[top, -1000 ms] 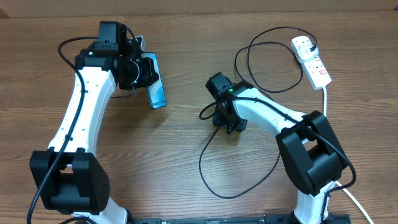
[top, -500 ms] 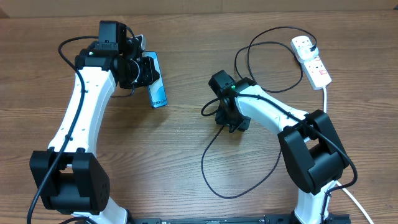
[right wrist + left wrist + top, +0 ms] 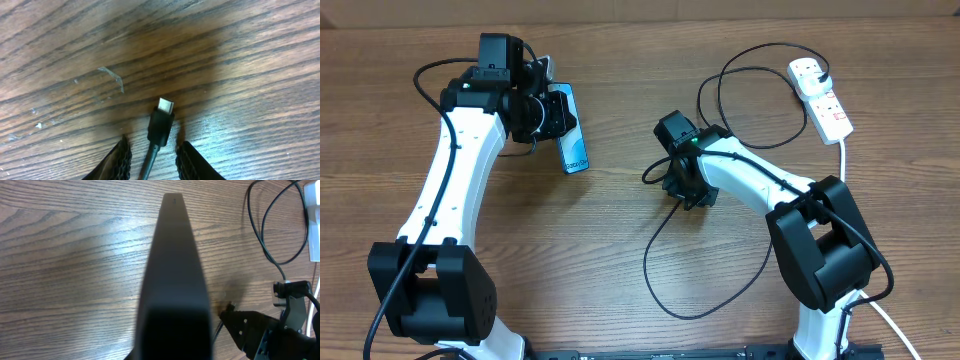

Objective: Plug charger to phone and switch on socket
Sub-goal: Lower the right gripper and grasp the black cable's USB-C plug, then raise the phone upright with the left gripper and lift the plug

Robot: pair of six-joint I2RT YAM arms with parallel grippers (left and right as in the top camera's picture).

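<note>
Charger (image 3: 161, 122) tip sits between the right gripper (image 3: 152, 152) jaws, not yet pinched mid-table (image 3: 620, 230). Phone (image 3: 570, 133) is clamped edge-up by the left gripper (image 3: 548, 118). Cable loops trail to the socket (image 3: 822, 98), 2 outlets, far right.

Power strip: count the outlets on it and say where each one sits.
2. On the power strip at the table's far right, one outlet is at the far end, with the charger's black plug beside it; the other is nearer the white cord.
</note>
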